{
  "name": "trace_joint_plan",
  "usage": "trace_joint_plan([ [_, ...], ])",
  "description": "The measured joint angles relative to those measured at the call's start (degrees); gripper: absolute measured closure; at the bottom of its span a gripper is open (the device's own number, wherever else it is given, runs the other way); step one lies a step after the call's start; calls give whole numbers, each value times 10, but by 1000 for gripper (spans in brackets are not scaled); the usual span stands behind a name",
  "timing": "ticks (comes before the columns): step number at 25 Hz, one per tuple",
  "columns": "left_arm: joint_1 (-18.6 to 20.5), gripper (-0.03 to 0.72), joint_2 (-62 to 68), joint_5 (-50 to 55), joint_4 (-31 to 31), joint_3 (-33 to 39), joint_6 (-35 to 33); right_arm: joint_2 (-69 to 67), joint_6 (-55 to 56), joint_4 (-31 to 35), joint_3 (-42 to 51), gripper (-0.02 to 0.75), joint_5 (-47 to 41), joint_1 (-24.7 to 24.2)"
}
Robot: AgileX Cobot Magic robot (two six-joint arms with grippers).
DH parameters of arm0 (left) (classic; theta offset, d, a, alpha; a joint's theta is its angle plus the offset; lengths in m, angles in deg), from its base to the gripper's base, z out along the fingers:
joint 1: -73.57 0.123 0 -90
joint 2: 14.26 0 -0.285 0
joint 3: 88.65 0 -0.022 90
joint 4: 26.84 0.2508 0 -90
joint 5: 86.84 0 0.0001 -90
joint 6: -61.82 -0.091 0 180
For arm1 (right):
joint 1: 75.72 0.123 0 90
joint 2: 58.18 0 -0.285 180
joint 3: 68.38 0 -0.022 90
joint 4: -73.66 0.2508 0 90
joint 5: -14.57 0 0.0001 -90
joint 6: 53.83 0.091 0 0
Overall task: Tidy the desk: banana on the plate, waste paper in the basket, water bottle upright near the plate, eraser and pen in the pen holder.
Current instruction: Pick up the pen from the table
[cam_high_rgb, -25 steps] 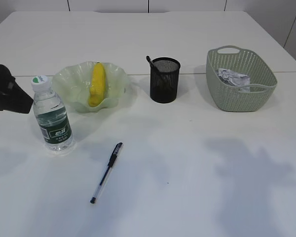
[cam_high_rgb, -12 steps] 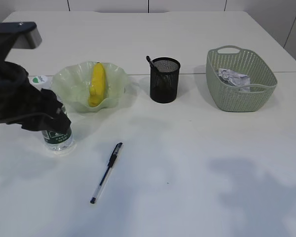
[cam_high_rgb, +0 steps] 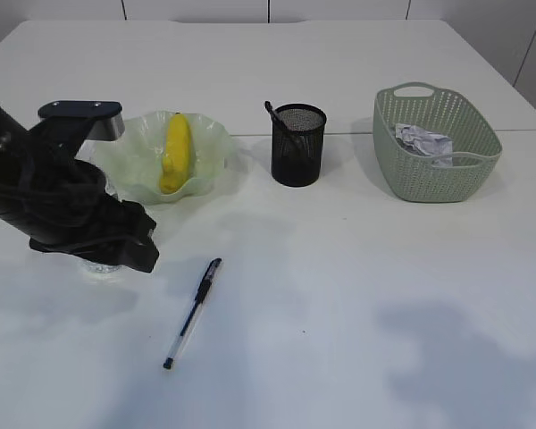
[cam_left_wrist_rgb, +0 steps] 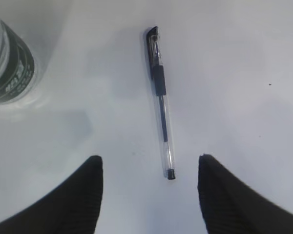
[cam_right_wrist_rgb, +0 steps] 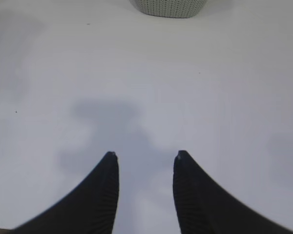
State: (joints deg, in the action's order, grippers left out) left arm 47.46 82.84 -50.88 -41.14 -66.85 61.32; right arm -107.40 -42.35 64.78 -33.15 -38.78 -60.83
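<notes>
Since the banana (cam_high_rgb: 177, 150) already lies in the plate (cam_high_rgb: 210, 134), the waste paper (cam_high_rgb: 422, 140) sits in the basket (cam_high_rgb: 433, 179) and the water bottle (cam_left_wrist_rgb: 10, 63) stands just beside the plate, the loose pen (cam_high_rgb: 193, 311) in front of the plate looks like the job left. The left gripper (cam_left_wrist_rgb: 149, 187) hangs over it, jaws apart and empty, the pen's tip between them, while the right gripper (cam_right_wrist_rgb: 145, 187) hovers with jaws apart over bare desk (cam_high_rgb: 357, 295). Open tabletop lies between the pen and the pen holder (cam_high_rgb: 298, 145) beside the plate; only the bottle crowds the arm.
</notes>
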Motion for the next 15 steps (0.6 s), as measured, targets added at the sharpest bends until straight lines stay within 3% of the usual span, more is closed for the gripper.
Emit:
trace_joint_plan([
  [7, -4, 243, 38, -38, -6, 0, -17, 0, -5, 4, 0, 456, 0, 0],
  [15, -40, 232, 74, -99, -10, 0, -28, 0, -8, 4, 0, 456, -1, 0],
])
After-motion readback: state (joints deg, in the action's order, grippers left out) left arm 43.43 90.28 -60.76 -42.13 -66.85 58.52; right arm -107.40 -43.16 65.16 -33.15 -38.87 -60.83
